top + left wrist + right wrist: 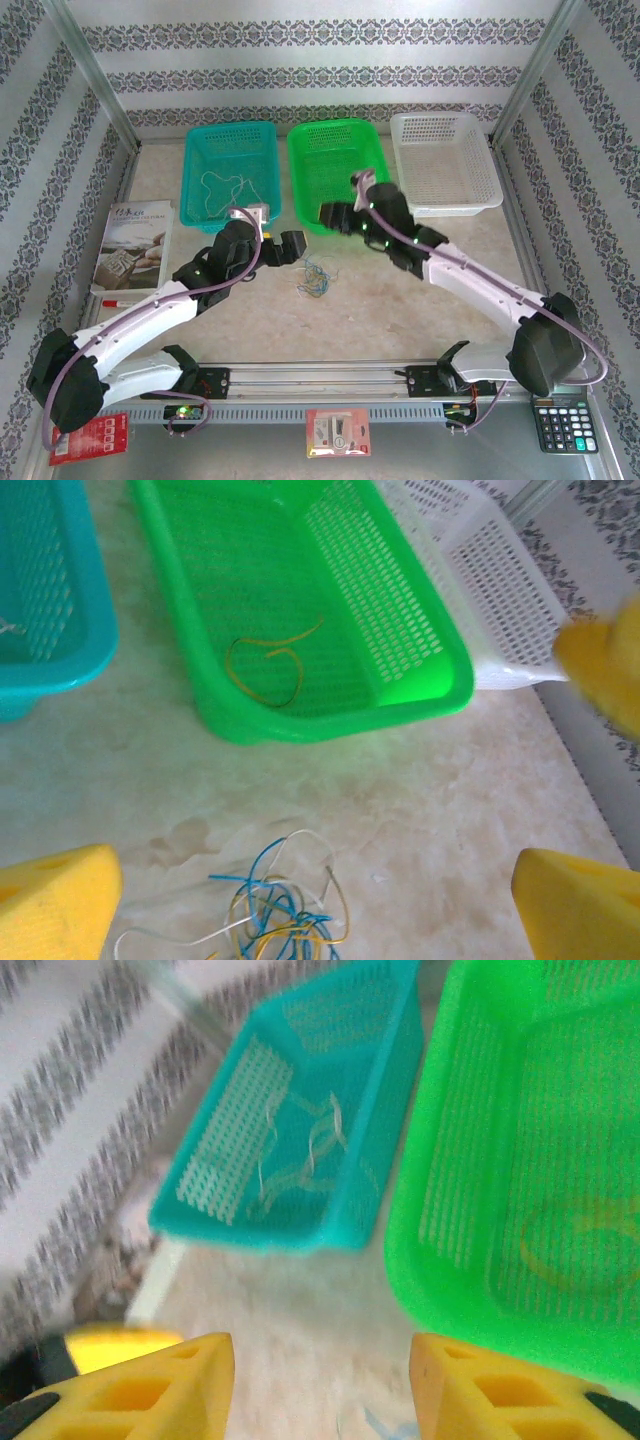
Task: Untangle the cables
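A mottled beige table (380, 310), walled in patterned paper, is seen from above with three baskets ranged along its far side: teal (230, 127), green (335, 124) and white (440, 117); a book (135, 245) is laid at the left, a calculator (565, 425) at the near right corner. The tangle (316, 278) (blue, yellow and cream strands) is seen on bare table between the arms, near the green basket, a loose clump with no clear long axis; a cream cable (225, 188) is strung roughly left to right across the teal basket's floor. An orange cable (265, 665) is picked out by the left wrist camera, looped in the green basket, its free end turned toward the white basket. The left claw (315, 880) is held wide open beside the tangle, nothing gripped; the right claw (320, 1360) is seen parted and empty by the green basket's near end.
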Robot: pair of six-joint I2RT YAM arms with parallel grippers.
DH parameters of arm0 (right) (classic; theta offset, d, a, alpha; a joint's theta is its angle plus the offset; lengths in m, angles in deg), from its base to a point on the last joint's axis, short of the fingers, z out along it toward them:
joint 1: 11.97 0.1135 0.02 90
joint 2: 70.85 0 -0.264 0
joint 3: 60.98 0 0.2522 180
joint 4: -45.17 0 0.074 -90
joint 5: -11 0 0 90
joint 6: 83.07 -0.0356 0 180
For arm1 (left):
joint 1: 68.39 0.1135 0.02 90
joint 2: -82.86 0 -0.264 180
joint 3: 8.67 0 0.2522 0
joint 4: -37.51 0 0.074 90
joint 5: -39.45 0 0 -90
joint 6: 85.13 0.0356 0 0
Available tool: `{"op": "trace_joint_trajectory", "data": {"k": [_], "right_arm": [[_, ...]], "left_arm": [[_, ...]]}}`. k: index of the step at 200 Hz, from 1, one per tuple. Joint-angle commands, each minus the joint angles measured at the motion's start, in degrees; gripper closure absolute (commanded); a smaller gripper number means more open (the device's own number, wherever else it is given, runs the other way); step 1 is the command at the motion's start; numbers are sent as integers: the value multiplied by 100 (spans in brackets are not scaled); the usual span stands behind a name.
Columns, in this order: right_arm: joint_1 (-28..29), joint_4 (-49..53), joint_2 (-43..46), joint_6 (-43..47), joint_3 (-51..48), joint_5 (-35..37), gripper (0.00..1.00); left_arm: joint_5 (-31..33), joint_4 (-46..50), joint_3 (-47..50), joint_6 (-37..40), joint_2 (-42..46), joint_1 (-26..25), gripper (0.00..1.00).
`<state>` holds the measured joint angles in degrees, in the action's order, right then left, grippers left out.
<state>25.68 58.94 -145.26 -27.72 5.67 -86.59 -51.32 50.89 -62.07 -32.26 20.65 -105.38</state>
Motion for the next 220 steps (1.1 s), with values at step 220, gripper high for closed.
{"op": "trace_joint_trajectory", "data": {"k": [220], "right_arm": [[1140, -259, -1025, 229, -1299, 644, 57]], "left_arm": [[-28, -191, -145, -585, -557, 184, 0]]}}
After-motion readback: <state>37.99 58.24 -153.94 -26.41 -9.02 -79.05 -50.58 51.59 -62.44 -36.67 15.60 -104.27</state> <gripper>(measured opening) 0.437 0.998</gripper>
